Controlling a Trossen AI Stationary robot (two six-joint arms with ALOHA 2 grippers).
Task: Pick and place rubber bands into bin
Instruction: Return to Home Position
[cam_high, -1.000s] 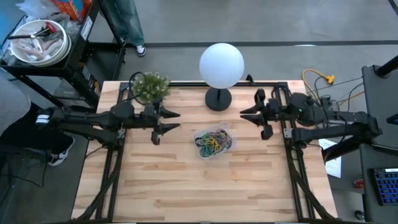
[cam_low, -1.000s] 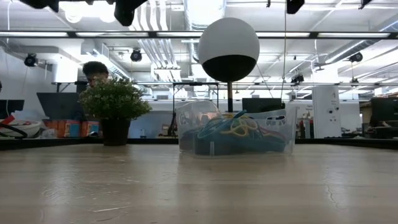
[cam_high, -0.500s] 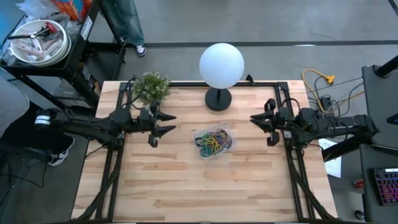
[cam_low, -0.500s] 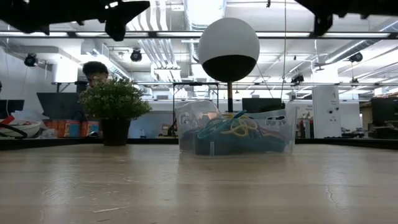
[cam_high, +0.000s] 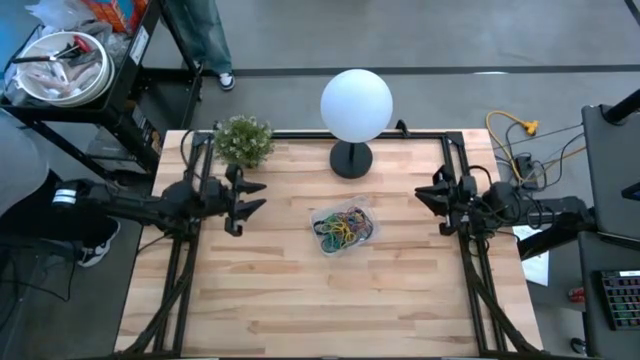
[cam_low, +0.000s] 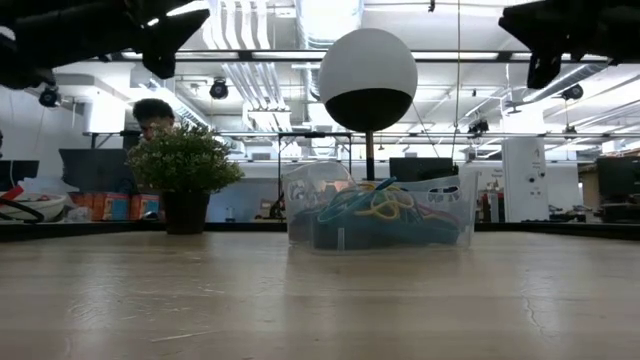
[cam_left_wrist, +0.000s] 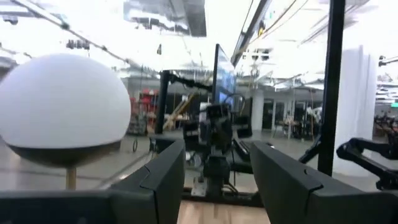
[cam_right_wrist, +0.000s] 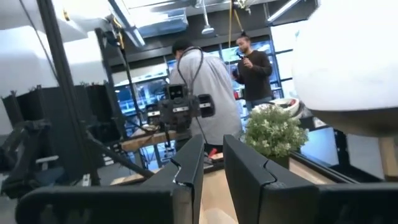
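Middle of the table, and there's the bin, a small clear tray sitting flat on the wood just nearer than the dark foot of the white globe lamp. It's packed: the rubber bands lie in a tangled heap inside it, yellow, green, blue, red and black all wound together, and from table height the loops reach close to the rim without spilling over. Out on the left, the left gripper hangs above the table's left edge, well apart from the bin and just nearer than the little potted plant at the far left corner. Its jaws are partly open with nothing between them, and its wrist camera looks straight through the gap across to the other arm. Over on the right, the right gripper hovers at the table's right edge, also well clear of the bin. Its jaws are parted by only a narrow gap and they carry nothing. Both arms sit high, showing only along the top of the level view. Beyond the table a person in a dark brown top stands behind the plant.
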